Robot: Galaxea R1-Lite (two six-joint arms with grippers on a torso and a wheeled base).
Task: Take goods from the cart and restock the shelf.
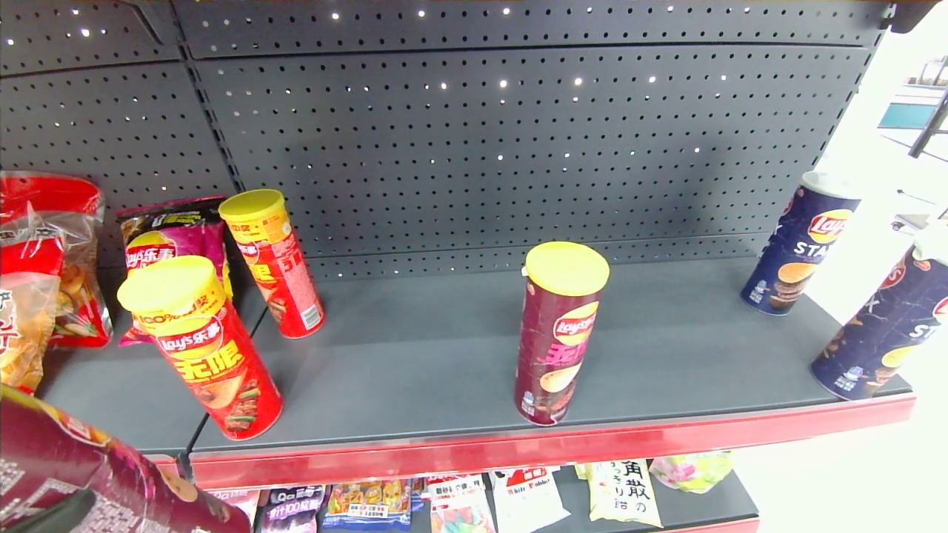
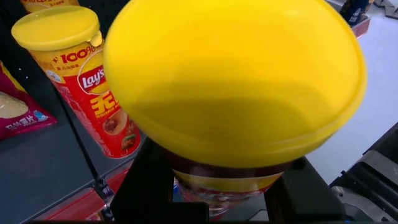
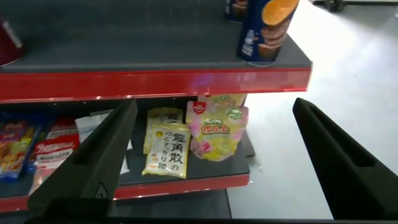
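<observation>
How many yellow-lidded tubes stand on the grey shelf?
3. Front red tube at the front left; rear red tube behind it by the back panel; maroon tube mid-shelf. A held tube sits in the left pincer, off the shelf. Bags at left may hide more.

right gripper (image 3: 214, 107): black angular fingers | left gripper (image 2: 224, 190): black fingers

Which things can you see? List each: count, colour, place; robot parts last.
Red cans: two, yellow lids, shelf's left end.
Maroon can: one, yellow lid, upright mid-shelf.
Blue cans: two, dark blue, shelf's right end.
Snack bags: several, red and purple, far left.
Packets: several, mixed colours, lower shelf.
Shelf: one, grey, red edge.
Held can: one, maroon, yellow lid.
Left gripper: one, black, clamping that can.
Right gripper: one, black, open, facing lower shelf.
</observation>
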